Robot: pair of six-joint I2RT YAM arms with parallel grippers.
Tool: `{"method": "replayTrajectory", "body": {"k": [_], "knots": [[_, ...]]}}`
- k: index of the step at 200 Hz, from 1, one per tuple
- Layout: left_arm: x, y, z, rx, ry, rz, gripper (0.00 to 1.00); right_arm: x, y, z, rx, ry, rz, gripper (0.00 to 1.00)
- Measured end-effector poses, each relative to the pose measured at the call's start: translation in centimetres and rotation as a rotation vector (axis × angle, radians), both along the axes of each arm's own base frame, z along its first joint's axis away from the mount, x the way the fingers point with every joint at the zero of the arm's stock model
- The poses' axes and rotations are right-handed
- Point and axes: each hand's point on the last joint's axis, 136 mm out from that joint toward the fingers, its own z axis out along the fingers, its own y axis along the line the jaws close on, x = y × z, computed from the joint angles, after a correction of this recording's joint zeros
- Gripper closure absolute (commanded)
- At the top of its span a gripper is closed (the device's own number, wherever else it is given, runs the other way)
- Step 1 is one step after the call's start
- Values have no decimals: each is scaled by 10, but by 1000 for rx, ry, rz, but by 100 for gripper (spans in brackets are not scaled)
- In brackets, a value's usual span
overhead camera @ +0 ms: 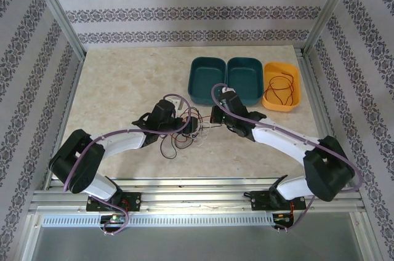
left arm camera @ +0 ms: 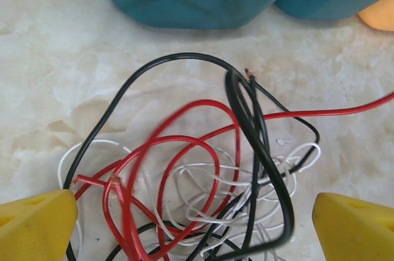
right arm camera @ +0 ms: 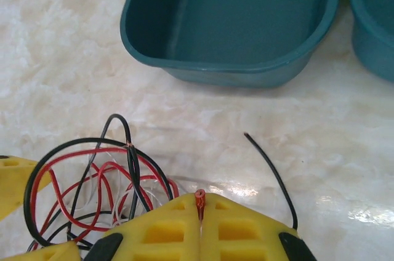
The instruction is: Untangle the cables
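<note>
At mid-bench point(overhead camera: 123, 88), just short of two teal bins point(overhead camera: 208, 80): the cables point(left arm camera: 203, 181) lie in one loose knot btwn the two arms. The left end effector point(left arm camera: 196, 224) hangs over the knot w/ its yellow fingers point(left arm camera: 37, 227) wide apart, one on each side, gripping nothing. The right end effector point(right arm camera: 201, 212), just beside the knot on its R side, is closed tight on the cut tip of a red strand point(right arm camera: 200, 197).

That strand is the relation that counts. From the knot it runs out sideways toward the R arm, so its long axis lies across the bench, arm to arm. A pull away from the knot looks the likely next move, w/ the left end effector nearer the bulk & placed to pin it.

Materials: thin plastic-sheathed wire in red, black & white, springy and holding its curls. The white is the finest & most snarled. A black strand point(right arm camera: 274, 175) trails loose by the R fingers. The bench top is glossy, marble-look, prob. slick. An orange bin point(overhead camera: 282, 67) further R holds a red wire point(overhead camera: 277, 92).
</note>
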Motion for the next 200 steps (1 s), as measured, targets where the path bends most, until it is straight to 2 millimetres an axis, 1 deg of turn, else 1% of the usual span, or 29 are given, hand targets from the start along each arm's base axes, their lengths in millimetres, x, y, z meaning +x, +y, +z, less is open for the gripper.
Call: {"method": "replayTrajectory", "body": {"k": [37, 62, 82, 101, 116, 139, 148, 161, 200], "knots": [[0, 0, -4, 3, 10, 6, 17, -7, -6, 34, 30, -87, 16, 100], [0, 0, -9, 1, 27, 15, 23, -13, -11, 58, 52, -144, 28, 100], [-1, -2, -12, -5, 36, 14, 36, -16, -14, 71, 61, -180, 37, 100], [-1, -3, -14, -6, 44, 18, 45, -19, -14, 78, 68, -199, 47, 100], [-1, -3, -15, -7, 48, 21, 47, -21, -13, 79, 66, -200, 61, 100], [0, -3, -17, -12, 50, 25, 56, -23, -11, 77, 69, -188, 82, 100], [1, -4, -18, -13, 50, 26, 57, -24, -10, 78, 72, -187, 89, 100], [2, -4, -19, -14, 52, 28, 60, -24, -8, 82, 79, -192, 94, 100], [0, 1, -26, 1, 61, 47, 71, -23, -7, 94, 96, -214, 96, 100]]}}
